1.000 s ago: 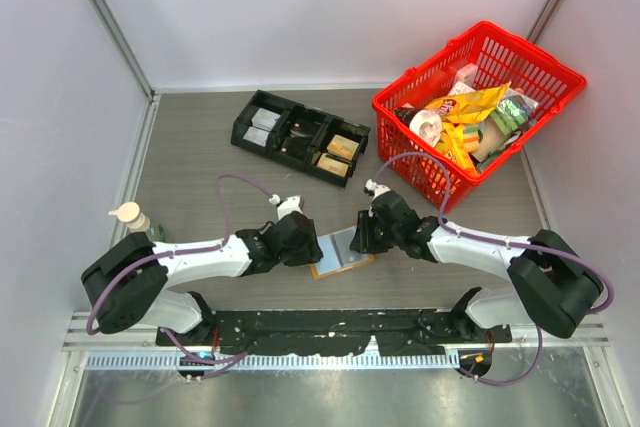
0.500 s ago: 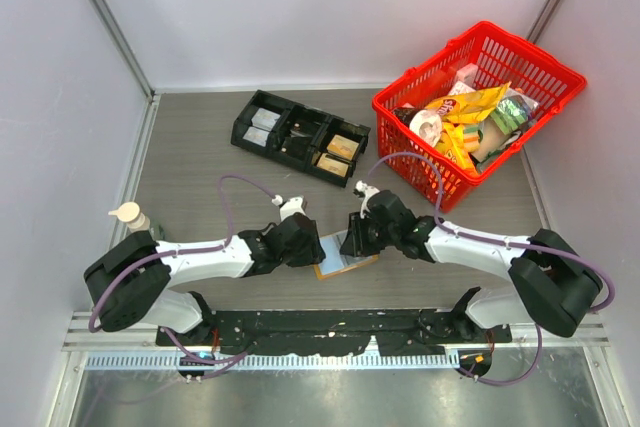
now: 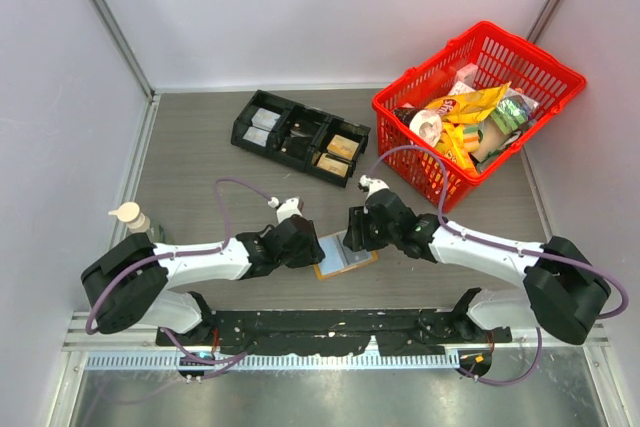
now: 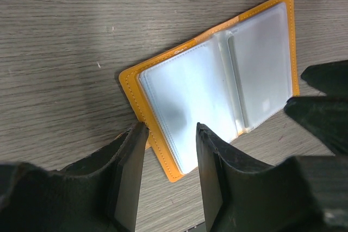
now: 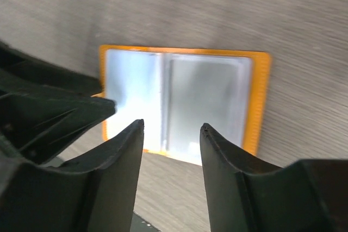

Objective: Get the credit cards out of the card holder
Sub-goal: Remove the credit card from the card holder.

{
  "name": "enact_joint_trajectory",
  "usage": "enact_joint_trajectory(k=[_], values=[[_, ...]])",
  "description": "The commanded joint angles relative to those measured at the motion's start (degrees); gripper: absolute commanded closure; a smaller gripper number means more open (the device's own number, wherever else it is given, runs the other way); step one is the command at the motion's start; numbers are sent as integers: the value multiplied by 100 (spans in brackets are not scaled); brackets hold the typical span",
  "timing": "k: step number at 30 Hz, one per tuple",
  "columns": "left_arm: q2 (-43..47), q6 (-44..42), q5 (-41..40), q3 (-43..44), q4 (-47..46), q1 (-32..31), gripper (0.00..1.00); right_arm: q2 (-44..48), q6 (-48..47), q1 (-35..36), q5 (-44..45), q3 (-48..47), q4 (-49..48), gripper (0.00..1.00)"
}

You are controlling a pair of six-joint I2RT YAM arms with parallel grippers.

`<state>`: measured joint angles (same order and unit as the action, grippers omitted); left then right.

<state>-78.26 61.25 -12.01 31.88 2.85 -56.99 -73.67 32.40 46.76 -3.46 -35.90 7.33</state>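
Wood-grain tabletop [image 3: 190, 147], card holder [image 4: 217, 74] spread flat, clear sleeves [image 4: 261, 58] only in wrist views; left fingers [image 4: 128, 177], right fingers [image 5: 117, 177] apart, empty.

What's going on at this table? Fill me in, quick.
Two robot arms are working on a tan-orange card holder that lies open and flat on the table, its inside facing up. The left gripper has its jaws apart at the corner on its side, one on either side of the orange edge. The right gripper hovers over the opposite side, jaws open and holding nothing. No card lies loose beside the holder.
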Motion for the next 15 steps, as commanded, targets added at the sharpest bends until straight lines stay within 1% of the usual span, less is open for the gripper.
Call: enact_joint_trajectory(k=[1,8,15], values=[[-58,53,-29,-42,75,-40,54,221,-111,8,1146,-181,541,48],[-40,53,-38,-50,75,-58,54,-112,-103,8,927,-172,392,47],[-75,53,-30,-33,84,-49,55,-227,-146,8,681,-154,216,54]])
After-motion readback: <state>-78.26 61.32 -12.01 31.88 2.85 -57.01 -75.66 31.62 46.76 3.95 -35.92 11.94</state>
